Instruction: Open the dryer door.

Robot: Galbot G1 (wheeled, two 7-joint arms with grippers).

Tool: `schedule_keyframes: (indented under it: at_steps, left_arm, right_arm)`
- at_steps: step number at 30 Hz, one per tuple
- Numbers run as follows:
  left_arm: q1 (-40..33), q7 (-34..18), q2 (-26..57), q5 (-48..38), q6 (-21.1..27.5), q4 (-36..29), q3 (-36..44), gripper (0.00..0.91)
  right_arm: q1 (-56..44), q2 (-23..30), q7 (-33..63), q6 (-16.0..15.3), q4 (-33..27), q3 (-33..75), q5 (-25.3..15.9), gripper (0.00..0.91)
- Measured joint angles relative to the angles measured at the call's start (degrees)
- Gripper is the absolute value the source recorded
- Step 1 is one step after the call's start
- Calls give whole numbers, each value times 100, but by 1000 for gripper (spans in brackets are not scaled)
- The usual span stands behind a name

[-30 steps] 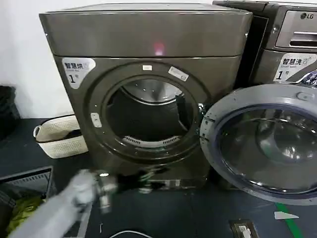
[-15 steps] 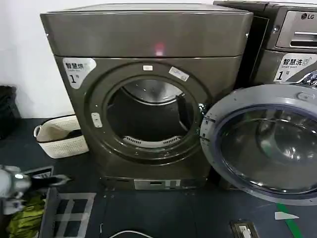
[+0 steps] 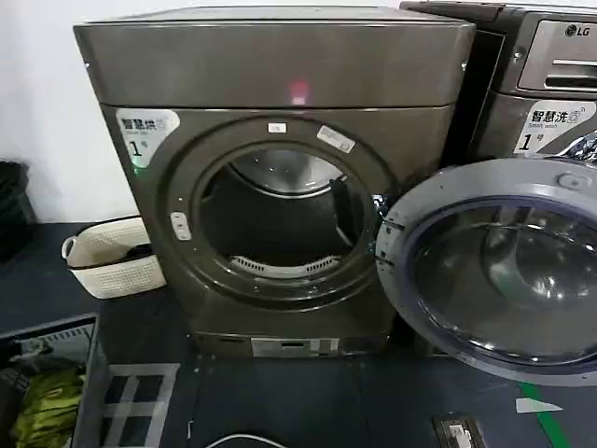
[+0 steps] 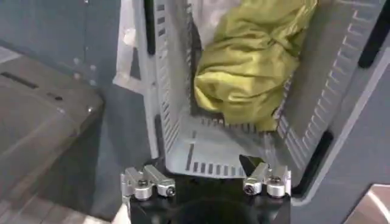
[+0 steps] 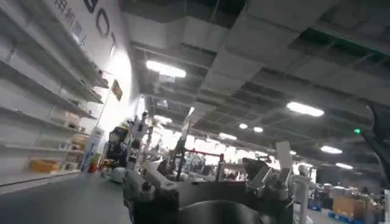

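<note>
The dryer (image 3: 280, 65), a dark bronze-grey front-loader with a white "1" sticker, stands at centre. The dryer door (image 3: 438, 191) is swung wide open to the right and leans in front of the neighbouring machine, grey inner rim and dark glass facing me. The round drum opening (image 3: 280, 219) is exposed. My left gripper (image 4: 204, 173) is open with nothing between its fingers and hangs over a grey slotted crate, away from the door. My right gripper (image 5: 204, 176) is open and points up at the room's ceiling.
A white basket (image 3: 112, 257) sits on the floor left of the dryer. The grey slotted crate (image 3: 84, 373) (image 4: 183, 140) at lower left holds a yellow-green cloth (image 3: 47, 401) (image 4: 250, 61). An LG machine (image 3: 550, 75) stands at the back right, behind the open door.
My left arm has drawn back from in front of the dryer's base, down and to the left, out of the head view. The door has stayed wide open.
</note>
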Motion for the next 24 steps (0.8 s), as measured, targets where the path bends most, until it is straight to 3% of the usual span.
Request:
schedule_keyframes:
  at_steps: [24]
  left_arm:
    - [-3,25,10,-89,5,161,22,907]
  right_arm:
    - [-42,139,-149,234,-129,66,25,907]
